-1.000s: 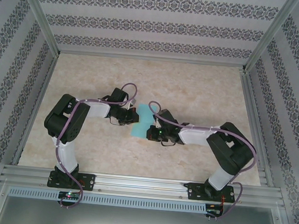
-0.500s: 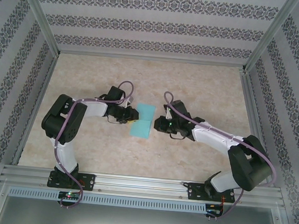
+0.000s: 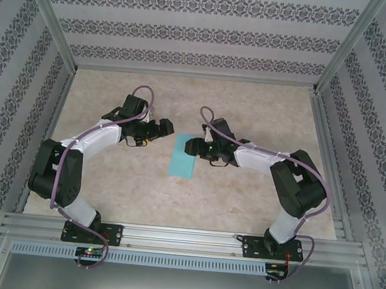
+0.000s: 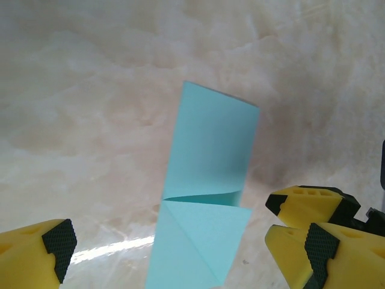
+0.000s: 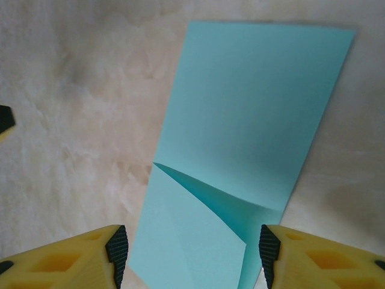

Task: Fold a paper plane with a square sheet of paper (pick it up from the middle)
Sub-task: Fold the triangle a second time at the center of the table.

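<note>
Sheet of paper: folded strip, long axis near-to-far. Right claw open, empty, at its far end; left claw open, farther left.

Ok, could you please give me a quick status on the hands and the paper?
Left hand open, beside paper. Right hand open, astride paper's end. It lies folded, flat on table. Nothing in the way.

The square sheet of paper, folded into a narrow turquoise strip, lies flat on the marbled tabletop between the two arms. The left pincer is just left of the strip's far end, fingers spread and clear of it. The right pincer reaches over the strip's far right edge.
</note>
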Controlling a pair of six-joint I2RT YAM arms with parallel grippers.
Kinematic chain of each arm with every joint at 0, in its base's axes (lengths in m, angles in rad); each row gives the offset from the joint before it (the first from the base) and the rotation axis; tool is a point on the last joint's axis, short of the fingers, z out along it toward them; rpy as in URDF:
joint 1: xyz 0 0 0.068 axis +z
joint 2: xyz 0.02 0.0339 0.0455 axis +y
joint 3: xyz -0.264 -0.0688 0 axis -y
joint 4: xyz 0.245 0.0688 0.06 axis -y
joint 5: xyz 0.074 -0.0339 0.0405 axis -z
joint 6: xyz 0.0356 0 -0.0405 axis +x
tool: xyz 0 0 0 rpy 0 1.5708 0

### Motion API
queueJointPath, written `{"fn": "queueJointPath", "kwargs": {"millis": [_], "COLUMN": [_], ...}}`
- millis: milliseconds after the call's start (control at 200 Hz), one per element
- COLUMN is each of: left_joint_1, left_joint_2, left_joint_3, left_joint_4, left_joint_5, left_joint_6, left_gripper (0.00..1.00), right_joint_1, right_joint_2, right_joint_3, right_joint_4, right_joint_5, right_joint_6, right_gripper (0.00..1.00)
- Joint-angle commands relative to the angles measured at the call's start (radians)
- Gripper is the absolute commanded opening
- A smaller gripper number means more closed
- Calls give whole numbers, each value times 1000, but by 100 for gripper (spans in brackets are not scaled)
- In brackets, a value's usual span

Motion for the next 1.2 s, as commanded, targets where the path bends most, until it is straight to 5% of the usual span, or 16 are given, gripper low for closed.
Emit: {"fn": "queueJointPath", "kwargs": {"millis": [0,615,989,1194], "left_joint_1": [8,1,-39,-50], "left_joint_2": [-12,-6,59,80], "left_joint_3": [-15,-104,-90,-106], "left_joint_4": [-73,37,161,186], "left_joint_5": [-21,73,233,226], "left_joint_6": [-17,-99,-147,-140], "left_gripper": [100,100,100,100], "right_joint_1": [-7,-35,-48,-62], "right_joint_2": [30,61,87,95], "right_joint_3": [33,5,-10,-10], "right_joint_4": [60,35,76,70], "right_joint_5": [-72,-126,-222,-204], "right_joint_6": [-19,-147,-165,-192], "right_gripper": [58,48,12,20]}}
